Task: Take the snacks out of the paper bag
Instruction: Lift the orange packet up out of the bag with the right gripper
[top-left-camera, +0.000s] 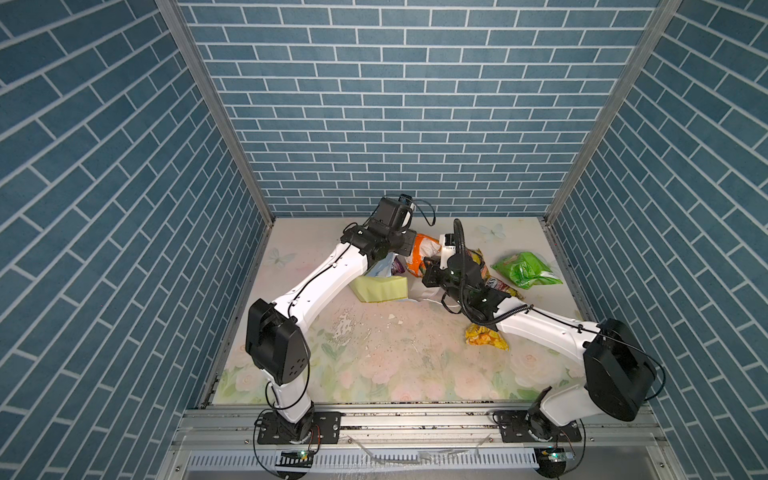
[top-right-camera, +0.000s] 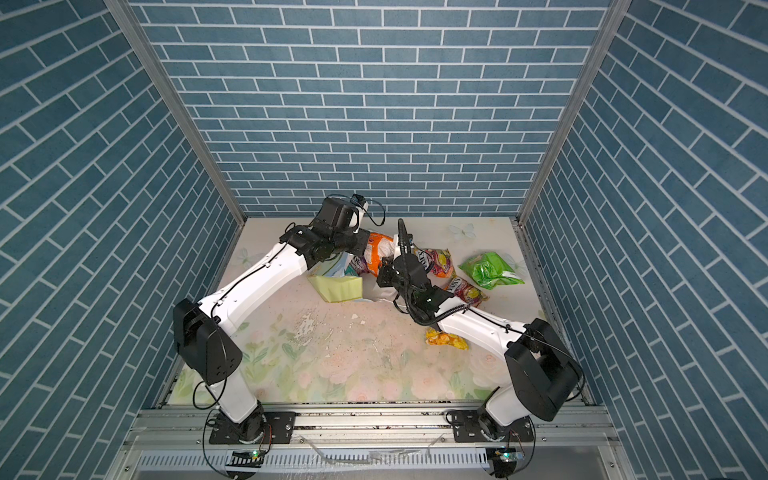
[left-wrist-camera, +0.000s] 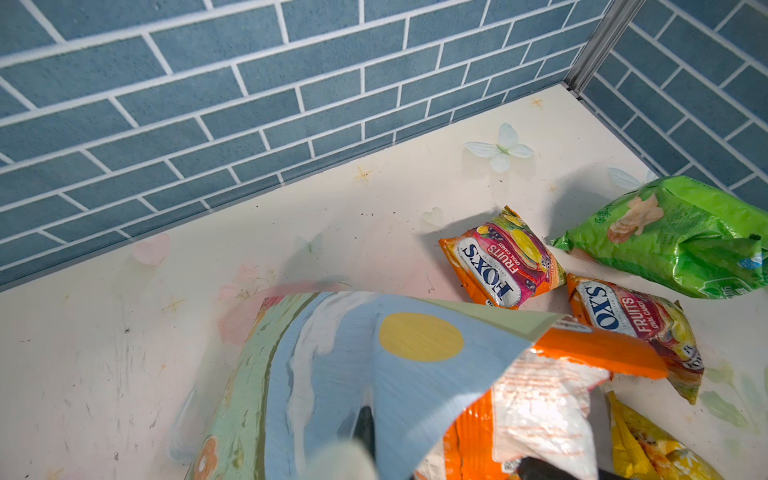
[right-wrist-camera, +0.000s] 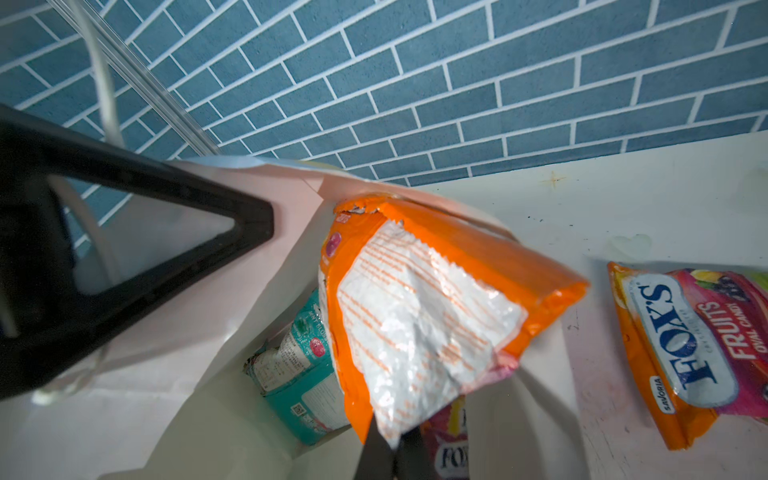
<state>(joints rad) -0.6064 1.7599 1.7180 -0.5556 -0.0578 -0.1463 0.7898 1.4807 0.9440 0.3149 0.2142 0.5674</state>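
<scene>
Right hand (right-wrist-camera: 390, 451) is clenched on a corner of the orange-and-white packet (right-wrist-camera: 415, 311), which hangs right at the bag's mouth; left hand (right-wrist-camera: 253, 224) is clamped on the rim of the paper bag (left-wrist-camera: 332, 353), one black finger flat against the white inside; the bag is tipped over on the worktop (top-left-camera: 374, 353), towards the back and a little left of the middle, its pale green side facing the front, its mouth turned to the right arm; inside it a teal packet (right-wrist-camera: 299, 374) lies deeper in, and a purple FOX'S packet (right-wrist-camera: 446, 451) sits just beside the right hand; out on the worktop, right of the bag, one FOX'S packet (left-wrist-camera: 503, 257) and a second FOX'S packet (left-wrist-camera: 640, 324) lie near each other; the green packet (left-wrist-camera: 681, 241) lies just beyond them; the yellow packet (top-left-camera: 484, 336) lies nearer the front, partly under the right arm.
</scene>
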